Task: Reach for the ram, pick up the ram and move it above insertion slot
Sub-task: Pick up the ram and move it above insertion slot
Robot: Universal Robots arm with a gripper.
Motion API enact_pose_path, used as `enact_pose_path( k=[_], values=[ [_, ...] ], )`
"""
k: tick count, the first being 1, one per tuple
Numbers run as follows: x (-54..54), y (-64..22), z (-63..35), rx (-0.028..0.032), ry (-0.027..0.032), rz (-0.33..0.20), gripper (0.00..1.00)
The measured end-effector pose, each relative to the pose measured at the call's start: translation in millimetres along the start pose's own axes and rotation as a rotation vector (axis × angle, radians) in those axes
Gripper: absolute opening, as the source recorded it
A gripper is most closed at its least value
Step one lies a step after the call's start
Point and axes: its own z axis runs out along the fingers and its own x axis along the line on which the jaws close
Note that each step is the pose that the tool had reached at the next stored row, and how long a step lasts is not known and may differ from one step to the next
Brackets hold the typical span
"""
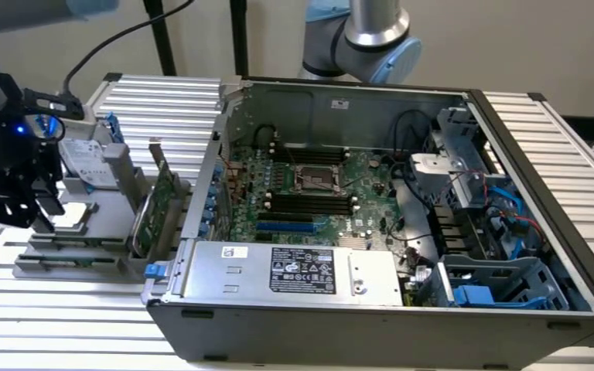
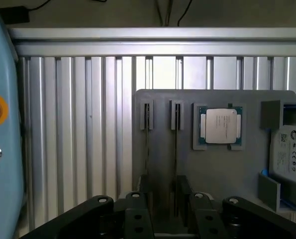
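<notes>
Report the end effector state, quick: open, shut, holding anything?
End effector: part open; it hangs over the gray holder beside the computer case.

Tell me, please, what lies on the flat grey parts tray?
A square silver-topped processor chip, a white-labelled drive and two narrow slot holders. The black pincer covers part of the grey tray, hiding anything beneath it.

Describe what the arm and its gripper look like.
The arm is a silver-grey tube with a light-blue joint cap. The gripper is black, built of bolted link bars, with a small blue light glowing on its body. A black cable runs off from the wrist.
</notes>
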Motion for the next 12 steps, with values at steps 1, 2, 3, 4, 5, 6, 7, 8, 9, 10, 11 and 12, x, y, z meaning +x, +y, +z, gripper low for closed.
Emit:
enact_pose_path(
  k=[1, 2, 3, 4, 5, 6, 7, 8, 9, 10, 11, 12],
  values=[
    [1.5, -0.2, 2.0, 0.0, -0.0001, 0.0, 0.36],
    [2.9, -0.5, 3.8, 0.0001, -0.0001, 0.0, 0.36],
    [4.2, -0.8, 5.7, 0.0002, -0.0001, 0.0, 0.36],
    [5.4, -1.1, 7.5, 0.0001, -0.0001, 0.0, 0.36],
    [6.7, -1.3, 9.2, 0.0001, -0.0001, 0.0, 0.36],
    [8.0, -1.6, 11.0, 0.0, 0.0, 0.0, 0.36],
    [9.4, -1.8, 12.8, 0.0001, 0.0, 0.0, 0.36],
    [10.8, -2.2, 14.8, 0.0, -0.0001, 0.0, 0.36],
    [11.9, -2.5, 16.6, 0.0001, -0.0001, 0.0, 0.36],
    [12.8, -2.9, 18.4, 0.0002, -0.0002, 0.0, 0.36],
    [13.5, -3.3, 20.2, 0.0002, -0.0002, 0.0, 0.36],
    [14.0, -3.8, 21.9, 0.0001, -0.0001, 0.0, 0.36]
  ],
)
